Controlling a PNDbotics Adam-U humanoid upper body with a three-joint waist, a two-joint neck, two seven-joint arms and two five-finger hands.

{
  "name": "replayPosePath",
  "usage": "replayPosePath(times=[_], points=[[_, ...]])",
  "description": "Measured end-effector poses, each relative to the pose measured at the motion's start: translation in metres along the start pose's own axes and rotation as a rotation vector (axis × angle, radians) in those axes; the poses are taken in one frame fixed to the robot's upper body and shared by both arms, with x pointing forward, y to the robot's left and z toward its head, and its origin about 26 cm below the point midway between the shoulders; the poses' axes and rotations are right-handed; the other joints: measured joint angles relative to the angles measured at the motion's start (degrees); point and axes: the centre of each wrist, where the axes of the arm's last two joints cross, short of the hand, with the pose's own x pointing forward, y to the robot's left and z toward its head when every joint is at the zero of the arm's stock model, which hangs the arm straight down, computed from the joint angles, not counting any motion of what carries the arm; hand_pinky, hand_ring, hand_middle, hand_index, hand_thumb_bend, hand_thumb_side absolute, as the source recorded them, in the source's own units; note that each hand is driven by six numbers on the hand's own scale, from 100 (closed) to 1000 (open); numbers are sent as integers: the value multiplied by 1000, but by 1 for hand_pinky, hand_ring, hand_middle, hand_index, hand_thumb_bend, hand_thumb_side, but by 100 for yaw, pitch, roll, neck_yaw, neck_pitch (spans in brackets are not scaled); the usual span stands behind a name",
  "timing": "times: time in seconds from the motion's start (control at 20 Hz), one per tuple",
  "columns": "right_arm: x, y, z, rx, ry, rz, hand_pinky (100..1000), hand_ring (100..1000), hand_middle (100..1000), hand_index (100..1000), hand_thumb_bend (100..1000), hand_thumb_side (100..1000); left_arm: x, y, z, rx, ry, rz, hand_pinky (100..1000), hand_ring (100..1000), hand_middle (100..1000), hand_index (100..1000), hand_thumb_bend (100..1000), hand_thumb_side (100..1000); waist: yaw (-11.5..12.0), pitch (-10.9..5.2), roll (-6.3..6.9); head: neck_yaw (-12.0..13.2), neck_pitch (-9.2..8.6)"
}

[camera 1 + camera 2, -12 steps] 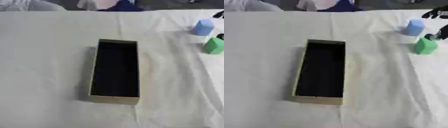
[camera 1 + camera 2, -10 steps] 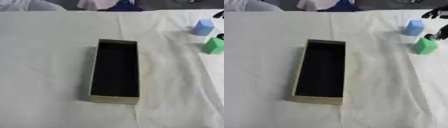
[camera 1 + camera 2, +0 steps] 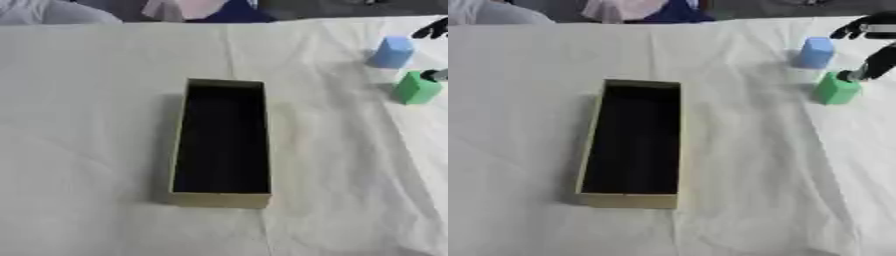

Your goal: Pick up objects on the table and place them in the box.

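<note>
Nothing is packed yet: the box (image 3: 630,145) is empty, while the blue block (image 3: 816,52) and green block (image 3: 836,89) sit far right on the tabletop (image 3: 745,165). The right hand (image 3: 875,47) reaches them, one fingertip touching the green block, but I cannot tell whether it grips anything; the left hand is out of view.

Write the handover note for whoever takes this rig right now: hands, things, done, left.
Right hand: at the far right edge, spread over the two blocks, one fingertip at the green block's top; holding nothing.
Left hand: not in view.
Box: mid-table on the white cloth, open, nothing seen inside.
Blue block: far right, beyond the green block, both on the cloth.
Done: nothing boxed.
Left: grasp each block and put it in the box.
</note>
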Motion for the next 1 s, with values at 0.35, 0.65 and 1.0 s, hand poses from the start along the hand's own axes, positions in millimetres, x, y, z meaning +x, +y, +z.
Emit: replayPosePath(times=[0.35,0.65,1.0], points=[[-2,0,-1,73,20,8,947,989,981,1000,435,283,0,0,1,0,2,-1,728,787,758,880,334,919,-16,0,5,-37,0],[-7,-3,-3,116,72,19,947,990,982,1000,440,287,-1,1,1,-1,5,-3,728,787,758,880,332,920,-18,5,23,-52,0],[-8,2,-12,162,97,24,947,994,984,1000,460,295,-1,1,2,-1,6,-3,727,787,758,880,331,924,-15,33,32,-55,0]])
